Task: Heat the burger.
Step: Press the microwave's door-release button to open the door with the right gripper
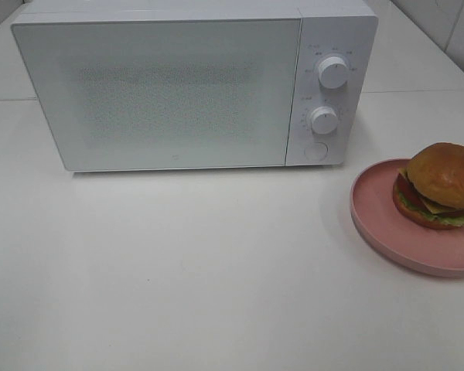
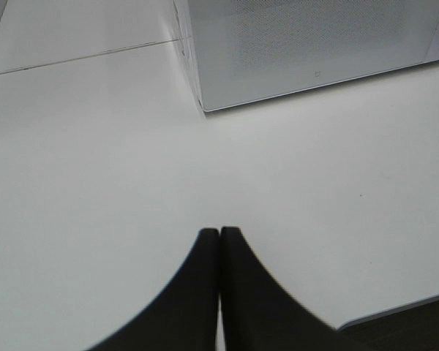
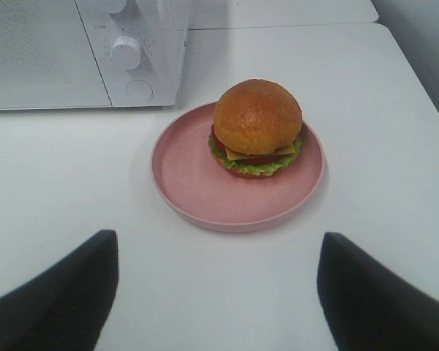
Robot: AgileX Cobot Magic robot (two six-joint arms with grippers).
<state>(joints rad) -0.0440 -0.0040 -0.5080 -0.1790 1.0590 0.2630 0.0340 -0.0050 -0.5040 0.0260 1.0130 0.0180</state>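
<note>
The burger (image 1: 439, 185) with a golden-brown bun, lettuce, tomato and cheese sits on a pink plate (image 1: 387, 224) at the right edge of the exterior view; it also shows in the right wrist view (image 3: 257, 126). A white microwave (image 1: 193, 81) stands at the back with its door closed. My right gripper (image 3: 218, 252) is open and empty, short of the plate (image 3: 190, 183). My left gripper (image 2: 219, 235) is shut and empty over bare table, apart from the microwave's corner (image 2: 202, 102). Neither gripper shows in the exterior view.
The microwave has two round knobs (image 1: 333, 72) and a round button (image 1: 315, 151) on its right panel. The white table (image 1: 201, 263) lies in front of the microwave. The table's edge (image 2: 395, 311) shows in the left wrist view.
</note>
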